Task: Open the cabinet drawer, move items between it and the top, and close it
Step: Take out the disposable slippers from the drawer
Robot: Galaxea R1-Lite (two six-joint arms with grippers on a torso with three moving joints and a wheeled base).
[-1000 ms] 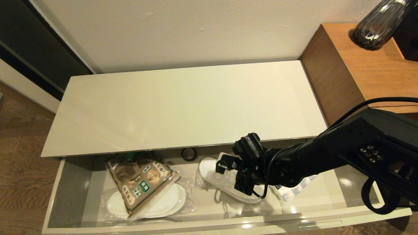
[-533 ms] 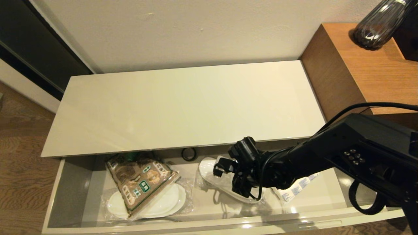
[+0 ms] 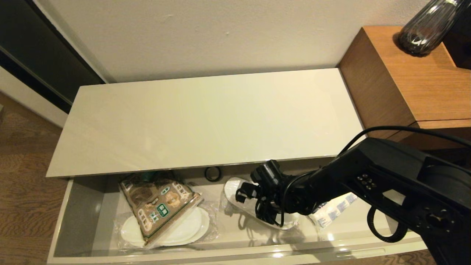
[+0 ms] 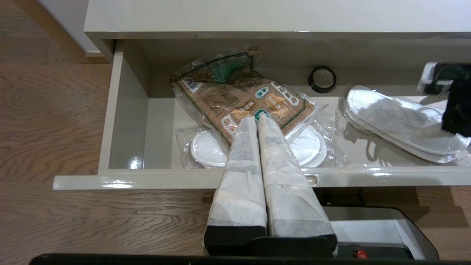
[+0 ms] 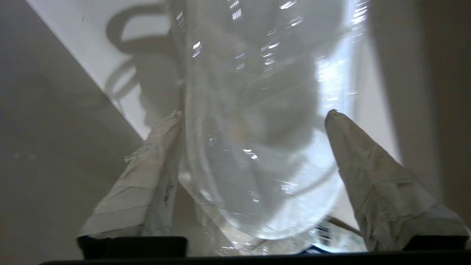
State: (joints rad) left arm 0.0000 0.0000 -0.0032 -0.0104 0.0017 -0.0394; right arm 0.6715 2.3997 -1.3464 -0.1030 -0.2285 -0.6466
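The cabinet drawer [image 3: 235,254] stands pulled out below the bare glossy top [image 3: 206,121]. In it lie a brown-and-green snack bag [image 3: 158,206] on one wrapped pair of white slippers [image 3: 184,228], a black tape roll [image 3: 213,173] at the back, a second wrapped slipper pack [image 3: 235,191] and a tissue pack [image 3: 331,211]. My right gripper [image 3: 244,193] is low inside the drawer, open, and the wrist view shows the slipper pack [image 5: 257,129] between its fingers. In front of the drawer [image 4: 147,180], my left gripper [image 4: 255,119] is shut and empty, pointing at the snack bag [image 4: 239,99].
A taller brown wooden side table [image 3: 404,81] with a dark glass vase [image 3: 423,29] stands right of the cabinet. The wall runs behind the top. Wooden floor [image 3: 22,184] lies to the left. My right arm spans the drawer's right half, partly hiding the tissue pack.
My right gripper has gone from shut to open over the slipper pack, and the right arm has shifted left and lower into the drawer. The items have not moved.
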